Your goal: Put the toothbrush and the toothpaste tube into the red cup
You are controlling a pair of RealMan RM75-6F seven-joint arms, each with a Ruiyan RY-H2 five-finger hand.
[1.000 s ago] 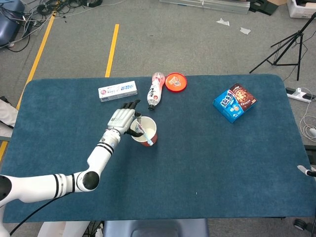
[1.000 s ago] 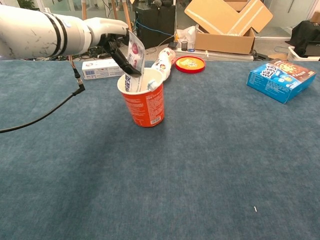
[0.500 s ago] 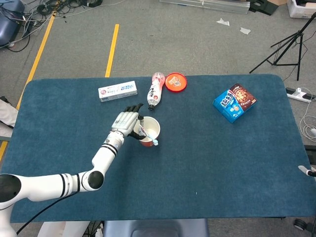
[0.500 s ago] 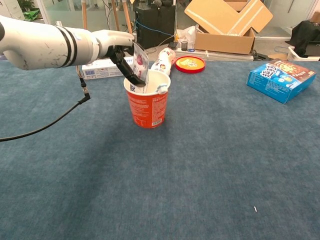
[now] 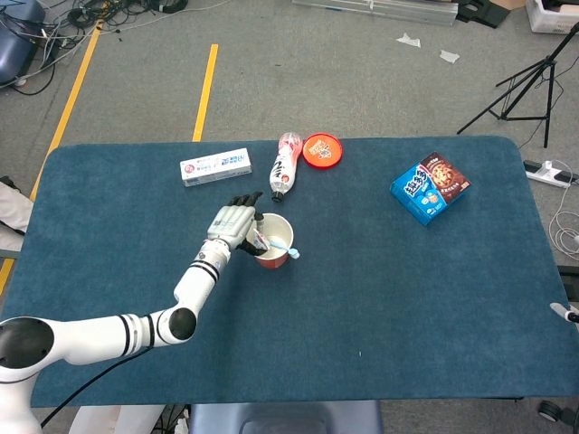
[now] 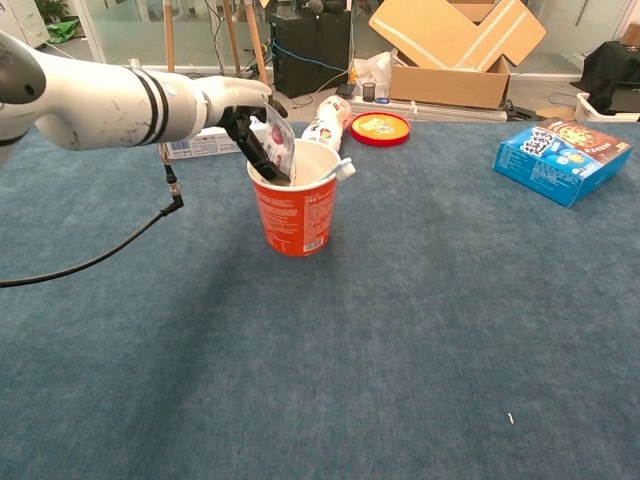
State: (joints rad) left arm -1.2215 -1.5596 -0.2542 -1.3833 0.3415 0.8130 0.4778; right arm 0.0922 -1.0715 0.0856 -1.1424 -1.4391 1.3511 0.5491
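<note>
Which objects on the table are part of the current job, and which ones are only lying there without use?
Part of the job:
- red cup
- toothpaste tube, held in the cup by the left hand
- toothbrush, its head over the cup rim

Only lying there:
- toothpaste box
- bottle
- red lid
- blue cookie box

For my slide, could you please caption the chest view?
Left hand lowers the toothpaste tube into the red cup beside the toothbrush.
</note>
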